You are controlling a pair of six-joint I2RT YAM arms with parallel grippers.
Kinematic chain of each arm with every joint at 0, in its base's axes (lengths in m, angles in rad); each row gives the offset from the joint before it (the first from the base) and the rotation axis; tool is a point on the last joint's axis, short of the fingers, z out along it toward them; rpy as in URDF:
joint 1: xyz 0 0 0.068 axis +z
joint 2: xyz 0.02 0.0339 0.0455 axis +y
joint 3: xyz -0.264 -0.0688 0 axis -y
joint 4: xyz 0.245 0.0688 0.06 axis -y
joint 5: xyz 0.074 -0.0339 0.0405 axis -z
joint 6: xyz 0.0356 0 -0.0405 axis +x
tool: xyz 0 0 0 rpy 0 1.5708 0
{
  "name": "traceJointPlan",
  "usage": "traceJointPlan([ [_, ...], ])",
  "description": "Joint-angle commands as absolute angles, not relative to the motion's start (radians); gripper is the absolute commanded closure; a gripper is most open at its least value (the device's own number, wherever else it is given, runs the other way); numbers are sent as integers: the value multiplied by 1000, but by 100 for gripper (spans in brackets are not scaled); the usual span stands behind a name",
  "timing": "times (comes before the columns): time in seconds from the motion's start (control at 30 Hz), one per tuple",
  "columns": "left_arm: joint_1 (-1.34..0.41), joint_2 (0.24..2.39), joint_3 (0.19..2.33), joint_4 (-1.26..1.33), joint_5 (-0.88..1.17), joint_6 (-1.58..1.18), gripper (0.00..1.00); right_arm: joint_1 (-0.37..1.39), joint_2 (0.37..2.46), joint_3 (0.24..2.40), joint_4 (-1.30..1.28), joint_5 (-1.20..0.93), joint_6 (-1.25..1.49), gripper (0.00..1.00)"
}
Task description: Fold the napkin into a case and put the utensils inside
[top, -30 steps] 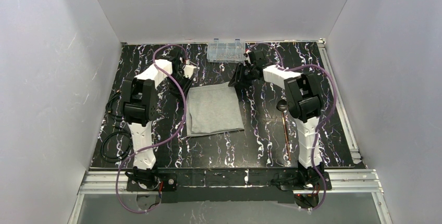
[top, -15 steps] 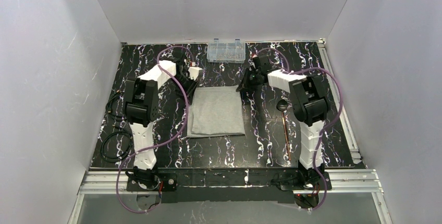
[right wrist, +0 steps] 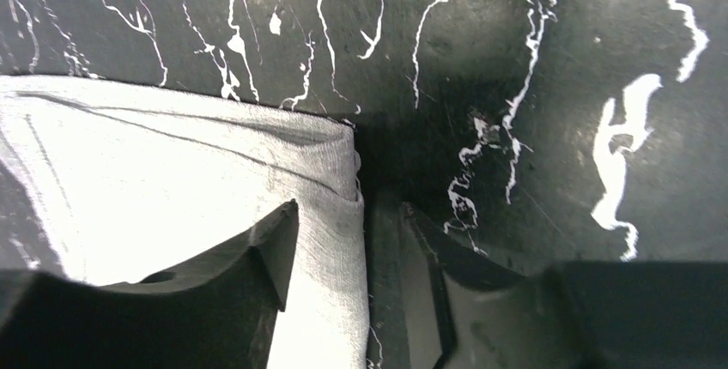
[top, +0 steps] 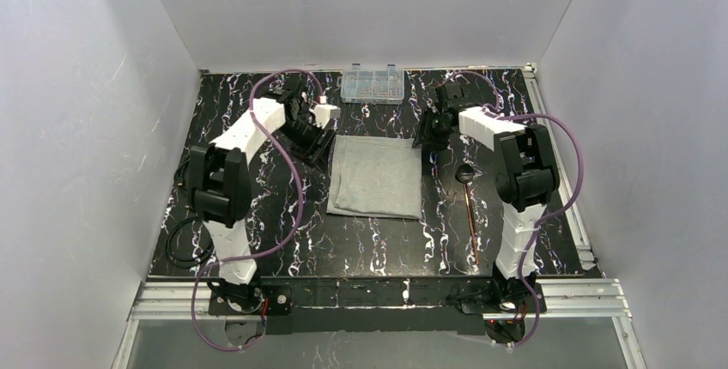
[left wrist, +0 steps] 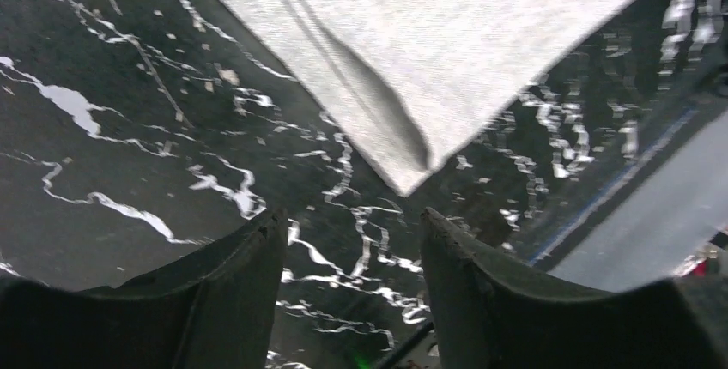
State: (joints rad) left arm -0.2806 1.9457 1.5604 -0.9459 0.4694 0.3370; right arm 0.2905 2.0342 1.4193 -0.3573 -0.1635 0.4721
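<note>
Left gripper: fingers apart, empty, over black marbled table, just short of napkin corner. Right gripper: fingers apart, straddling napkin's other far corner; cloth edge sits in gap, seemingly not pinched. Napkin lies flat, folded to rectangle, mid-table between arms. Utensils lie right of napkin, not touching it.
</note>
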Motion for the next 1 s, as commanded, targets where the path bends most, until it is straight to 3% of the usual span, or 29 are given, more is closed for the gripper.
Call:
traceJointPlan([
  [0.0, -298, 1809, 1525, -1048, 632, 281, 42, 338, 1937, 1467, -422, -15, 457, 42],
  [0.13, -371, 1777, 1442, -1018, 601, 245, 37, 374, 1912, 1510, -471, 106, 459, 37],
  [0.47, -424, 1782, 1301, -837, 488, 116, 40, 421, 1813, 1517, -448, 116, 492, 32],
  [0.97, -454, 1896, 1362, -809, 523, 32, 58, 488, 1826, 1510, -422, 60, 530, 35],
])
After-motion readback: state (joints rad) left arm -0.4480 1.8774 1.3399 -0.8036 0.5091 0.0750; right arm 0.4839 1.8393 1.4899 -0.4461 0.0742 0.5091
